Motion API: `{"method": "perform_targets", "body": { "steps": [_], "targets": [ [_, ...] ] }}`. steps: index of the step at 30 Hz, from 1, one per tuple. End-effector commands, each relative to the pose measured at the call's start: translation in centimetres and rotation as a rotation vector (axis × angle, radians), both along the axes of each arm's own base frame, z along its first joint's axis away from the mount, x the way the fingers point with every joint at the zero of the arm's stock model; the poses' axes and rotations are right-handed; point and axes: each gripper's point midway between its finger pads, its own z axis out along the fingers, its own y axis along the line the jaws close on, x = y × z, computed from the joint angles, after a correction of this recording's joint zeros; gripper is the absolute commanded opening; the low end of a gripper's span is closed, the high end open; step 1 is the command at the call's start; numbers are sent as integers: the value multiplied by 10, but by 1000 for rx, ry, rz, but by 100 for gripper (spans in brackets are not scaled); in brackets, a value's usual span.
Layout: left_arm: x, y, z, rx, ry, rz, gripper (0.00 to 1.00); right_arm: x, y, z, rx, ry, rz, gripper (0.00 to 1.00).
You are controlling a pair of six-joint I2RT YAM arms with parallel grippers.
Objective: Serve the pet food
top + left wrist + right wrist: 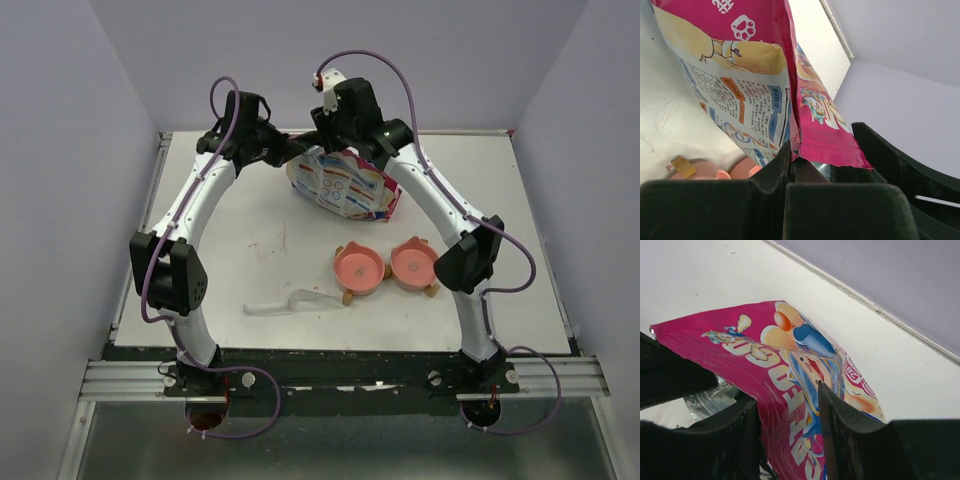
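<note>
The pink-edged printed bag (342,186) is held at the back of the table, tilted, with its blue-white label facing up. My left gripper (287,152) is shut on the bag's side seam near the torn top edge, as the left wrist view (791,150) shows on the bag (735,75). My right gripper (322,140) is still part open, closing around the bag's top. Silver lining shows at the bag's open mouth. No kibble is visible. The twin salmon-pink bowls (385,267) stand in front of the bag, with no heap in them.
A clear plastic scoop (290,303) lies on the table left of the bowls, near the front edge. The bowls also show under the bag in the left wrist view (705,172). Purple walls stand close around the table's back and sides.
</note>
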Motion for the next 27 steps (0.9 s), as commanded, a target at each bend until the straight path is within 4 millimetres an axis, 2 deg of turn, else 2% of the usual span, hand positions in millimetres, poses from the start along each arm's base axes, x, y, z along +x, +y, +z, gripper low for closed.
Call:
{"method": "perform_targets", "body": {
  "steps": [1, 3, 11, 19, 23, 27],
  "targets": [
    [-18, 10, 11, 12, 23, -27, 0, 4, -46, -8, -164, -28, -131, 50],
    [-13, 13, 14, 21, 7, -22, 0, -3, -58, -10, -194, -20, -148, 49],
    [-4, 15, 17, 57, -16, -31, 0, -36, -84, -9, -252, 14, -142, 44],
    [-1, 16, 21, 45, -33, -25, 0, -66, -99, -43, -310, 139, -122, 37],
    [3, 19, 24, 36, -43, -18, 0, -78, -107, -38, -304, 163, -141, 35],
    [9, 17, 27, 16, -50, -29, 0, -94, -114, -35, -294, 189, -147, 26]
  ]
}}
